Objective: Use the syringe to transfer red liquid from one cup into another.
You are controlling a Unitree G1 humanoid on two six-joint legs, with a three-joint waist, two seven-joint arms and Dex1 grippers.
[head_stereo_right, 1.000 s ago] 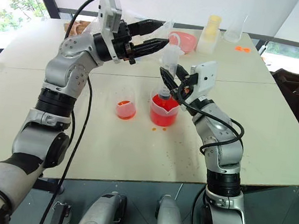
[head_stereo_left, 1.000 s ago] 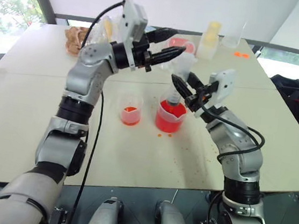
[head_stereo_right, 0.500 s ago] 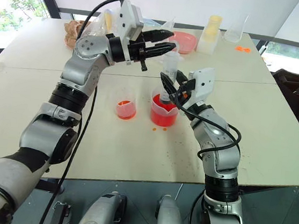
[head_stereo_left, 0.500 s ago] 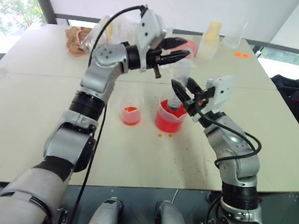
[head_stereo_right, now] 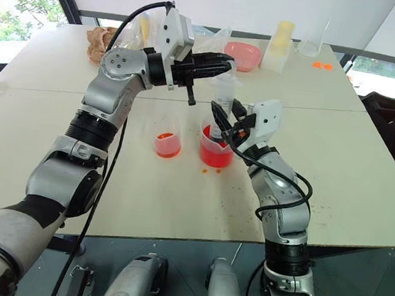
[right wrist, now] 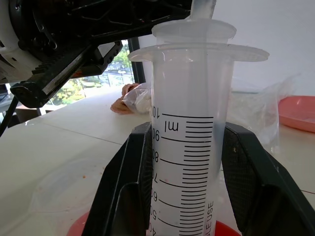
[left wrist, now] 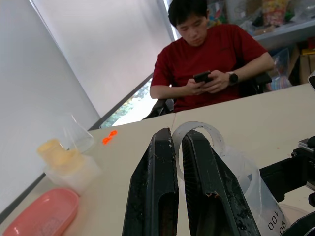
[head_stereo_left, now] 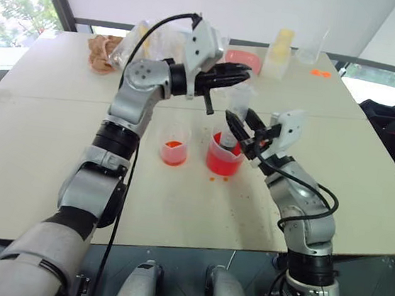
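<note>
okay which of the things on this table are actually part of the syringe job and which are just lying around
Part of the job:
syringe, held by right gripper
left gripper at its plunger ring
spouted beaker of red liquid
smaller cup

Lying about:
pink dish
pale yellow bottle
crumpled plastic bag

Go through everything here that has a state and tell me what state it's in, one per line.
Syringe: upright, tip down in the beaker.
Beaker: holds red liquid.
Small cup: a little red liquid at the bottom.
Right hand: shut on the syringe barrel.
Left hand: shut at the syringe's plunger top.
</note>
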